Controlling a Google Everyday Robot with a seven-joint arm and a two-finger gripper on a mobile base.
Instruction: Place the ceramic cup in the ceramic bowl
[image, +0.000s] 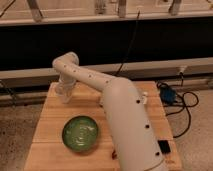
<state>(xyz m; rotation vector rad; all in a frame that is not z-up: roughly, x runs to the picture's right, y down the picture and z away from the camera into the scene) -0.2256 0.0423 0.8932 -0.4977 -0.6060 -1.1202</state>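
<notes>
Green bowl (80, 134) lies nearer the camera, slightly right of my gripper (64, 94), which is down at the cup (61, 91); whether it's gripping, I can't tell.

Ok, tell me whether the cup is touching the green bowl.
Apart. The camera view shows bare table between the cup, at the far-left corner by the gripper, and the bowl.

Wooden table (50, 117) on speckled floor (15, 131)
</notes>
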